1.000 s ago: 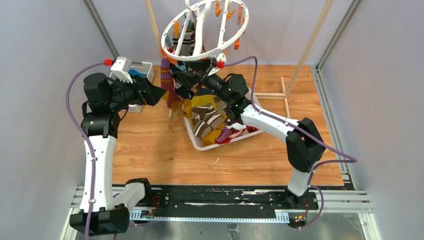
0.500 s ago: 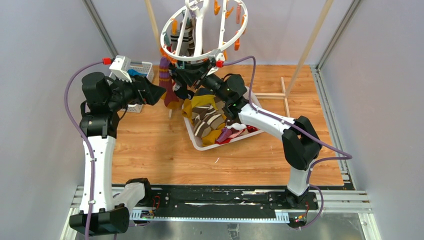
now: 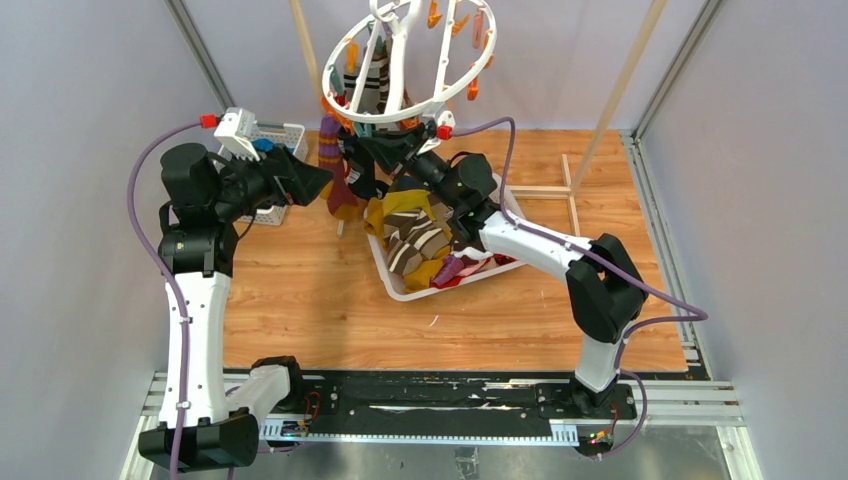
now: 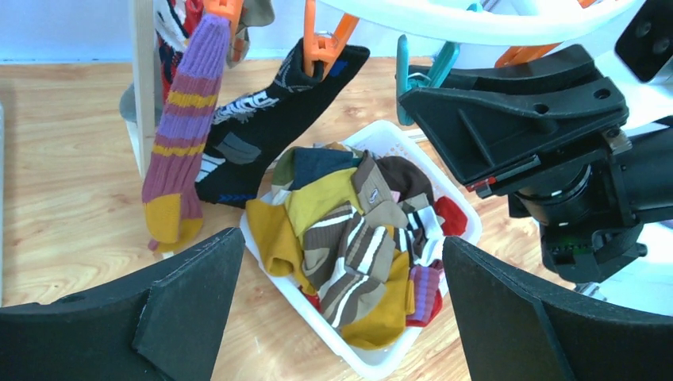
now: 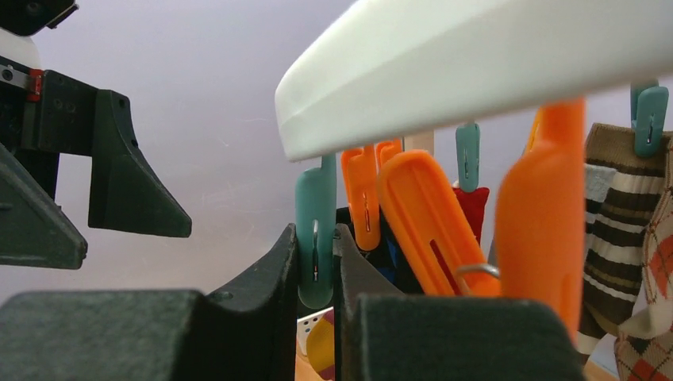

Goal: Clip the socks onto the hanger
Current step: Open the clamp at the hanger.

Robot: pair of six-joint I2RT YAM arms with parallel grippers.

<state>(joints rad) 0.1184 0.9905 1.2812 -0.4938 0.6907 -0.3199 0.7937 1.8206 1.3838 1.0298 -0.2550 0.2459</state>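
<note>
Wood-topped desk [image 3: 300, 300]. At mid-desk a white basket [image 3: 395, 290] sits at an angle, heaped with loose socks [image 3: 415, 240]: mustard, brown-and-cream striped, red, purple.

Left of the basket, the left fingers [image 3: 308, 180] are raised and spread as wide as they go. They hold nothing and face the basket.

Over the basket's far end, the right fingers [image 3: 365, 157] are up under the hanger's near rim. They are drawn nearly together, with a teal clip [image 5: 315, 238] pinched between them, one finger touching each side.

The hanger [image 5: 476, 63] is a white ring, tilted, hanging above the desk's far part. Orange and teal clips dangle from it. Clipped on:
- purple striped sock [image 4: 186, 135]
- black sock [image 4: 262, 127], on an orange clip [image 4: 321, 44]
- brown-striped sock [image 5: 615, 238]
- argyle sock [image 5: 655, 317]

Far left, beyond the left arm, a small lattice basket [image 3: 285, 135].
</note>
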